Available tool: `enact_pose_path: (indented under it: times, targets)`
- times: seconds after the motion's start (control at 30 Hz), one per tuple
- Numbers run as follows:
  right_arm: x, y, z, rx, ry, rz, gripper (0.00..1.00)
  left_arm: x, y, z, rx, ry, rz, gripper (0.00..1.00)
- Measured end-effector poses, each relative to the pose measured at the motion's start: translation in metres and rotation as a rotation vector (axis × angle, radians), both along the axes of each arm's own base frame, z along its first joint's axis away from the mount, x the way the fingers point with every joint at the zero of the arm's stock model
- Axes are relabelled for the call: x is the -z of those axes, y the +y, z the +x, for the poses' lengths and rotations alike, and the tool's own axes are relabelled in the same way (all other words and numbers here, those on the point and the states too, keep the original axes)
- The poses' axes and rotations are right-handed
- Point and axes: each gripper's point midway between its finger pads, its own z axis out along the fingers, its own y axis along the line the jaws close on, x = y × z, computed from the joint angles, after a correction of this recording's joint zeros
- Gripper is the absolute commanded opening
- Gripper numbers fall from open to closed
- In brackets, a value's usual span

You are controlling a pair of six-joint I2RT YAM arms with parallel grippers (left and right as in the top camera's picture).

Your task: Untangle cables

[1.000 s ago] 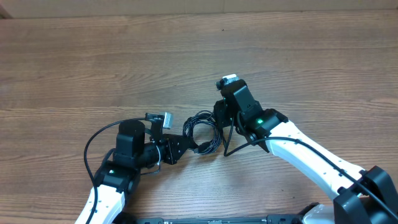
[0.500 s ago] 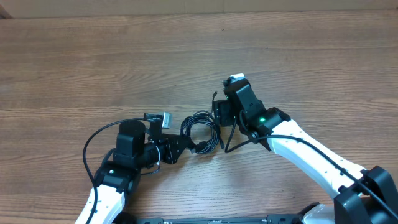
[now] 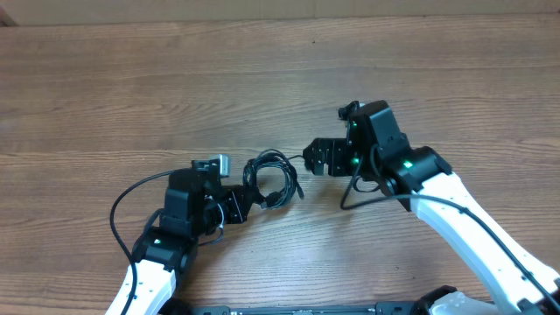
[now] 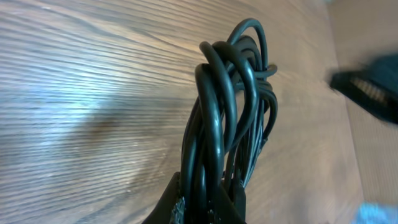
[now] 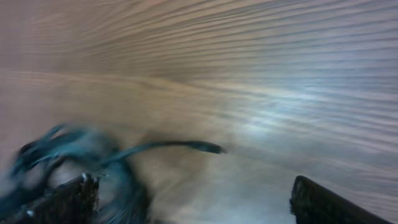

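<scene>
The cables (image 3: 271,179) form one coiled bundle of thin black cords held above the wooden table, just left of centre. My left gripper (image 3: 236,204) is shut on the bundle's lower left side. In the left wrist view the cables (image 4: 230,106) rise in loops out of my left gripper (image 4: 208,208), whose jaws pinch several strands. My right gripper (image 3: 313,159) stands open to the right of the bundle, apart from it. The right wrist view is blurred: the cables (image 5: 74,155) lie at the left with one loose end (image 5: 199,147) pointing right, and nothing sits between the fingers of my right gripper (image 5: 196,202).
Bare wooden table (image 3: 280,79) stretches all round. Thick black arm cables loop beside my left arm (image 3: 122,210) and under my right arm (image 3: 359,197). A right finger (image 4: 367,90) shows at the edge of the left wrist view.
My right gripper has opened, let go of the bundle and pulled back to the right. The left gripper has drawn the bundle slightly left and stays shut on it.
</scene>
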Motion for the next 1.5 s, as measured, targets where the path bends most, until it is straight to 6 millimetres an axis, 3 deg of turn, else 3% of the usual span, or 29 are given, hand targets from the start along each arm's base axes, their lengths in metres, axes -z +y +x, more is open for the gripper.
enact_pose_path:
  times: [0.17, 0.2, 0.57, 1.0, 1.5]
  targets:
    - [-0.014, 0.021, -0.026, -0.105, 0.07, 0.118, 0.13, 0.004, 0.012, 0.008, -0.157, 0.073, -0.033, 0.04]
    - [-0.013, 0.024, -0.033, -0.122, 0.097, 0.13, 0.05, 0.004, 0.014, 0.009, -0.185, 0.089, -0.044, 0.04]
    - [-0.017, 0.068, -0.074, -0.248, 0.178, 0.194, 0.04, 0.006, 0.02, 0.013, -0.465, 0.308, -0.258, 0.04]
    - [0.02, 0.096, -0.069, -0.196, 0.263, 0.177, 0.04, 0.006, 0.021, 0.014, -0.59, 0.424, -0.381, 0.04]
    - [0.019, 0.102, -0.067, -0.158, 0.287, 0.208, 0.04, 0.0, 0.017, 0.017, -0.616, 0.453, -0.451, 0.04]
